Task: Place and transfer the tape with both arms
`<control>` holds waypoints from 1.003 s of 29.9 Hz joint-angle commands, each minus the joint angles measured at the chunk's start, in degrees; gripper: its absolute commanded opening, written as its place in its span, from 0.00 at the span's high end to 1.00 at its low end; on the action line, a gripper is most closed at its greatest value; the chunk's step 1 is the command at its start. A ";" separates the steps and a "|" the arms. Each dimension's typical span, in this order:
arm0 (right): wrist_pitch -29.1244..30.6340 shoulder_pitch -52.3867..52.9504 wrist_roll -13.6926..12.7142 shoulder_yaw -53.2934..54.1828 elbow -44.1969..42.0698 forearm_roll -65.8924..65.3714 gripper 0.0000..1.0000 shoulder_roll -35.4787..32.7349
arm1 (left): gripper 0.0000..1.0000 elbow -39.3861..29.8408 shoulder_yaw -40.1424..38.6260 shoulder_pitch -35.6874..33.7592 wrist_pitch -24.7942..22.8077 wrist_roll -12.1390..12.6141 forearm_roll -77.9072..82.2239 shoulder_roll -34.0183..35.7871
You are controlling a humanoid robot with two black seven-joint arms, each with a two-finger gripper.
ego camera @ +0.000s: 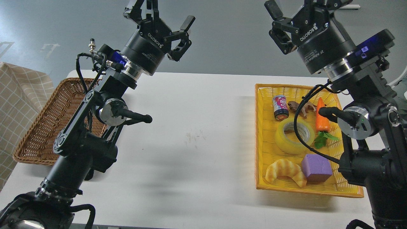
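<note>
The tape (284,141), a wide translucent yellow roll with a pale core, lies flat in the middle of the yellow basket (259,136) on the right of the white table. A black cable from my right arm crosses in front of it. My right gripper (302,5) is raised high above the basket's far end, open and holding nothing; its far finger is partly cut off by the frame's top edge. My left gripper (160,14) is raised above the table's far left part, also open and holding nothing, well away from the tape.
The yellow basket also holds a drink can (280,108), a brown toy animal (300,106), a carrot (321,116), a purple block (315,167) and a croissant (286,171). A brown wicker basket (44,127) sits at the table's left edge beside a chequered cloth (19,92).
</note>
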 commanded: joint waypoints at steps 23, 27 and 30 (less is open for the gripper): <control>0.09 0.61 0.02 -0.31 0.08 0.00 0.00 0.00 | 0.02 0.74 0.00 -0.17 -0.19 -0.24 0.00 0.26; 0.00 0.44 0.37 0.04 0.00 0.00 0.00 -0.17 | 0.02 0.83 0.00 -0.08 -0.10 -0.24 0.00 0.26; 0.00 0.26 0.37 1.01 -0.09 0.00 0.00 -0.26 | 0.02 0.83 -0.09 -0.08 0.25 -0.33 -0.09 -0.01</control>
